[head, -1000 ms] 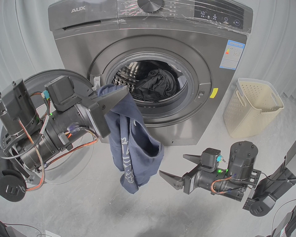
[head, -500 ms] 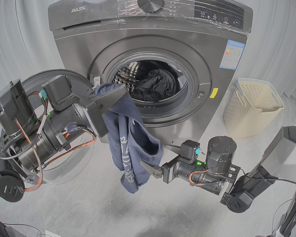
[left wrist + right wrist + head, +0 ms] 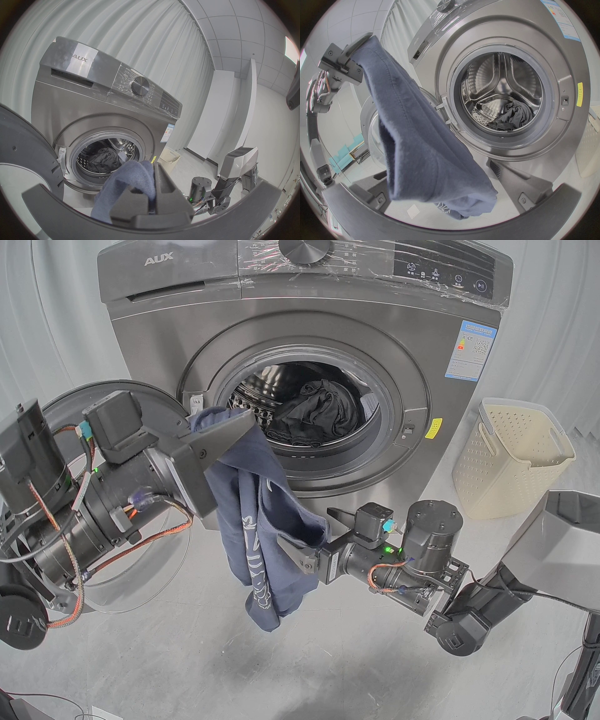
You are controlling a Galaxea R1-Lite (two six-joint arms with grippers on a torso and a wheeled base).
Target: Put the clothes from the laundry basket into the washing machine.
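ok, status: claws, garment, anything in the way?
Left claw shut on blue garment, hanging before washer opening. Right claw open by its lower part. Door open, path clear.

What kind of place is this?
Probably a staged laundry corner in a lab or office: a front-loading washing machine, a beige laundry basket beside it, grey curtains behind, and a panelled office-style ceiling.

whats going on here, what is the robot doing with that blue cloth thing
The robot is loading laundry. Its left gripper is shut on the top of a navy blue garment, which hangs down in front of the open drum of the grey front-loading washing machine. The right gripper is open at the garment's lower part, not closed on it. A black garment already lies in the drum. The cream perforated plastic laundry basket stands beside the machine.
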